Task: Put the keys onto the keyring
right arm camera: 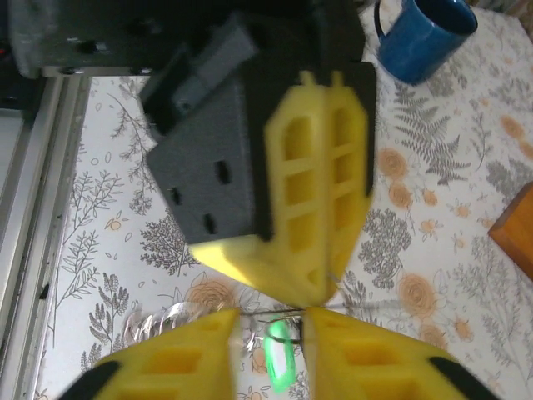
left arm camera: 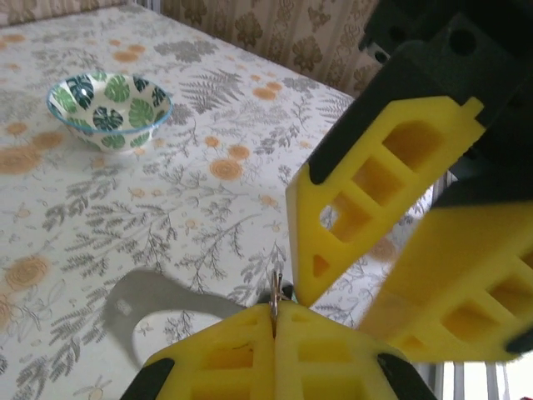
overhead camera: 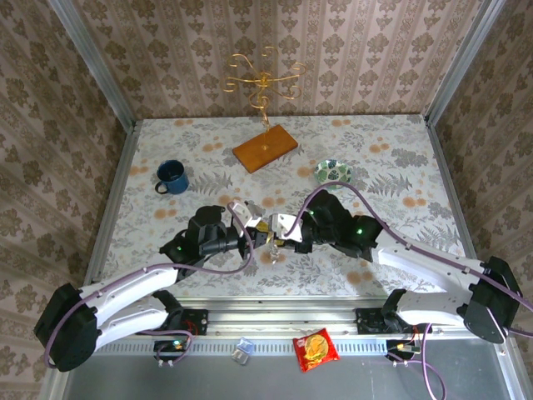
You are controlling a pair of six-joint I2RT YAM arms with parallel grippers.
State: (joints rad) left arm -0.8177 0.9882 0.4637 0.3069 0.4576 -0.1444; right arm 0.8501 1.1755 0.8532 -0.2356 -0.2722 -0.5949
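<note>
The left wrist view shows the left pincer (left arm camera: 275,310) pressed together on a thin metal edge at its tips, the keyring (left arm camera: 276,290). The right wrist view adds the green key (right arm camera: 281,360). It is blurred and sits in the gap between the parted fingers of the right pincer (right arm camera: 271,321), with its long axis running along them.

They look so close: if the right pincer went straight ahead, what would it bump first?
Most likely the left pincer, shut just ahead of the right pincer; depth is unclear.
</note>
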